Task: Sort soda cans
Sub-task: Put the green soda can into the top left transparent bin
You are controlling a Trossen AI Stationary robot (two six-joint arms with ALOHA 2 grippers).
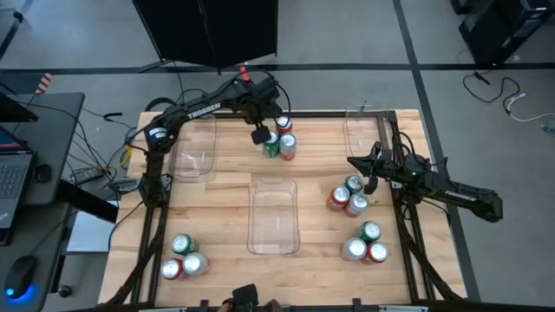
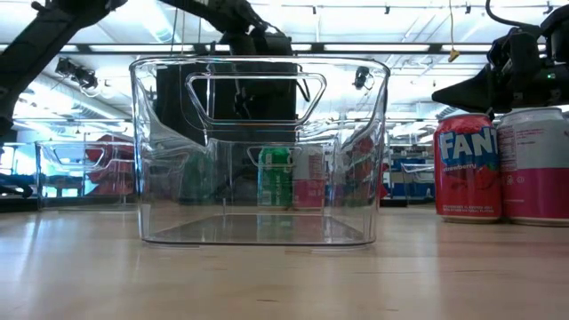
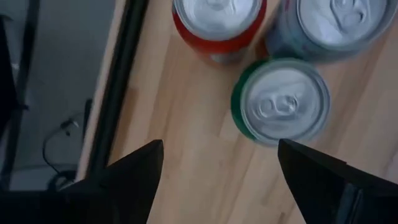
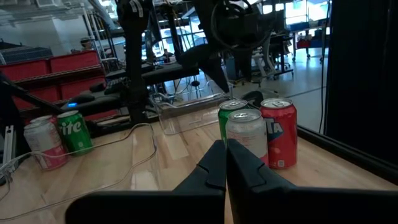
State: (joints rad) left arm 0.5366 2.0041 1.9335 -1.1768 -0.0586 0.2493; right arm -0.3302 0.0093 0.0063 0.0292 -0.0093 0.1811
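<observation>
**Left hand open above far cluster of cans**

Left hand (image 1: 259,136) hangs over the far middle of the worktop (image 1: 225,217), fingers (image 3: 134,171) spread wide, holding nothing. Just past it stand three cans touching: green can (image 3: 281,102), red can (image 3: 217,25), silver-white can (image 3: 339,28). Right hand (image 1: 371,185) sits at the right side, fingers pressed together, empty, beside a trio of cans (image 1: 349,196). Another trio (image 1: 365,244) stands nearer the front right; a fourth group (image 1: 184,258) at front left. Clear bin (image 1: 273,217) in the centre; two more bins (image 1: 192,149) (image 1: 362,130) toward the far corners.
</observation>
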